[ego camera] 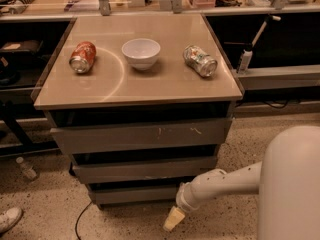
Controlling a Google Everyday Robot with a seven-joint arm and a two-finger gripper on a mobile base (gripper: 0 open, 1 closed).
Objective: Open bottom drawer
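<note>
Gripper (173, 219) hangs just beside the bottom drawer (135, 194) — spread wide — so I'd catch its edge squarely.

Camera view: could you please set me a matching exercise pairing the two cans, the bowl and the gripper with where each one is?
Things:
1. red can
2. white bowl
3. silver can
4. gripper

Places:
A. upright in the middle of the tabletop
B. low by the floor, in front of the right end of the bottom drawer
C. on its side at the left of the tabletop
D. on its side at the right of the tabletop

Pairs: 1-C, 2-A, 3-D, 4-B.
</note>
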